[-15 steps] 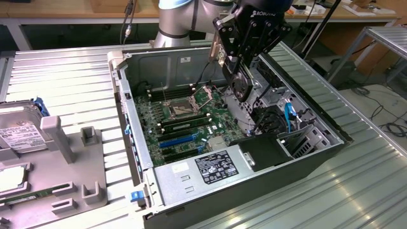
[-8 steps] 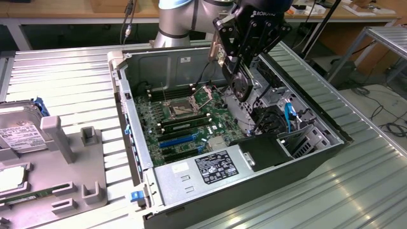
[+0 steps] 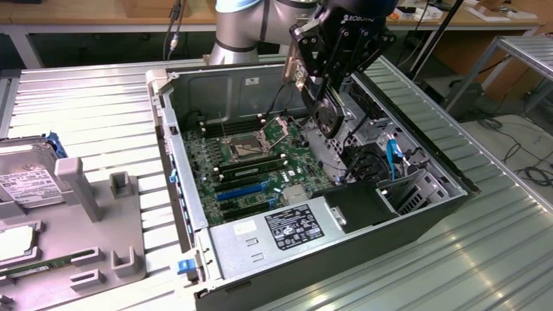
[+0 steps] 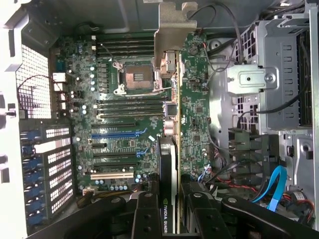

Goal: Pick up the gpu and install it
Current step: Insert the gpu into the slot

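Observation:
My gripper point(image 3: 327, 97) is shut on the gpu point(image 3: 328, 120) and holds it edge-down over the open computer case point(image 3: 164, 129). The card's dark round fan faces the exterior camera, and its silver end bracket point(image 3: 294, 71) points toward the case's back wall. In the wrist view the gpu point(image 4: 173, 124) runs edge-on between my black fingers point(image 4: 144, 214), with the bracket point(image 4: 172, 25) at its far end. It hangs above the green motherboard point(image 4: 124, 99), clear of it, near the processor socket point(image 4: 135, 78). The blue expansion slot point(image 4: 117, 134) lies off to one side.
A power supply point(image 3: 285, 227) fills the case's near corner, with a drive cage point(image 4: 269, 74) and a blue cable point(image 4: 274, 189) beside the board. On the exterior view's left, a grey fixture point(image 3: 95, 214) carries a silver hard drive point(image 3: 26, 181) and a green memory stick point(image 3: 43, 265).

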`<action>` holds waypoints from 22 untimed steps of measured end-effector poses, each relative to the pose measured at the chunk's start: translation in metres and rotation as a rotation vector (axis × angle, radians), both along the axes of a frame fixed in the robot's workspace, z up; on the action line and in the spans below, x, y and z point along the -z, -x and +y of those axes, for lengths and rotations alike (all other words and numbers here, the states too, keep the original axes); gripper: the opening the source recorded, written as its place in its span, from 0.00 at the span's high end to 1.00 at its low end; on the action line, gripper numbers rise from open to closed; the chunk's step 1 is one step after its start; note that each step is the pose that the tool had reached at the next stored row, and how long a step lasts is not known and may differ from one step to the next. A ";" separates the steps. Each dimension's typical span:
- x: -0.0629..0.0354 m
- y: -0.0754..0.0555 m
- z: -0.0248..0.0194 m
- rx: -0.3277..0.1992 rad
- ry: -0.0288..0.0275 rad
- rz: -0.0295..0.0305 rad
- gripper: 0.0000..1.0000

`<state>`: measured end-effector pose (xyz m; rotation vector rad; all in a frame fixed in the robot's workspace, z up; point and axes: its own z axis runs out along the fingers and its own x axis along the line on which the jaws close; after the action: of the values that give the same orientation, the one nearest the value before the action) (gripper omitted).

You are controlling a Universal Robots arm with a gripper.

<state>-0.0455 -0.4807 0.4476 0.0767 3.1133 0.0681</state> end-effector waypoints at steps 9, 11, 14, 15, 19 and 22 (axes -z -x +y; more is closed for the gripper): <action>0.0000 0.000 0.0000 -0.017 -0.0001 0.0000 0.73; 0.0000 0.000 0.0000 -0.021 0.0000 0.0000 0.73; 0.0000 0.000 0.0000 -0.027 -0.0001 0.0000 0.73; 0.0000 0.000 0.0000 -0.029 -0.0001 0.0000 0.73; 0.0000 0.000 0.0000 -0.037 -0.0001 0.0000 0.73; 0.0000 0.000 0.0000 -0.045 0.0000 0.0000 0.73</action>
<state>-0.0455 -0.4807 0.4476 0.0062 3.1152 0.0691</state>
